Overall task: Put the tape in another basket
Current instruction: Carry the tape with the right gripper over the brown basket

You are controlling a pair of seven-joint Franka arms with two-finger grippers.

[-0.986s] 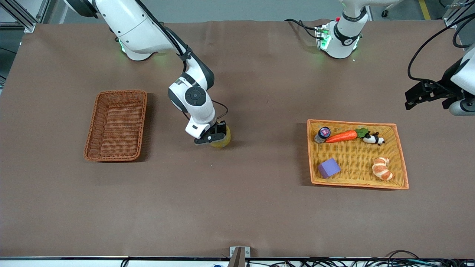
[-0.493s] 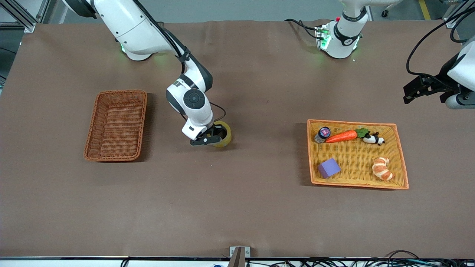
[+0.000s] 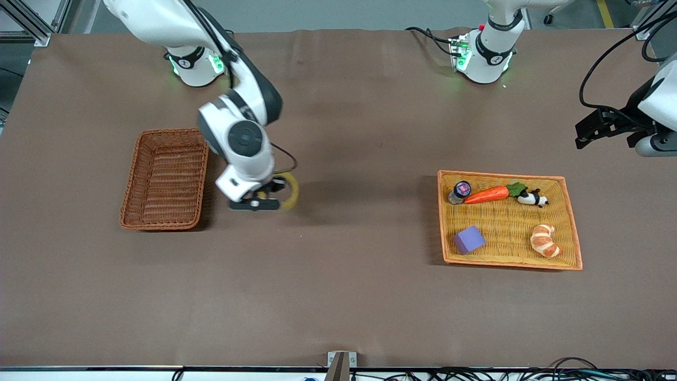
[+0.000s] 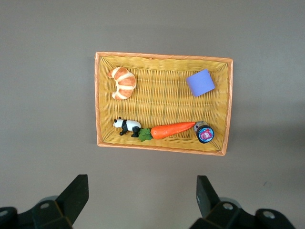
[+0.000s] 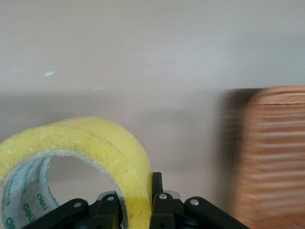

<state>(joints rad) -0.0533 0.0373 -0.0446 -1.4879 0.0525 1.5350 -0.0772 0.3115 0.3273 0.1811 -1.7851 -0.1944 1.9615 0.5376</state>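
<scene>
The right tool [image 3: 264, 197] is clenched on the rim of the packing tape roll [image 3: 289, 191], apparently clear of the bench [image 3: 338, 296], beside the dark wicker basket [image 3: 165, 179]. The left tool [image 4: 143, 200] waits with fingers spread above the yellow woven tray [image 4: 162, 145].

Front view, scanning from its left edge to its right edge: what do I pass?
Dark wicker basket → right gripper holding the tape → purple cube in the yellow tray → croissant → left gripper, waiting.
</scene>
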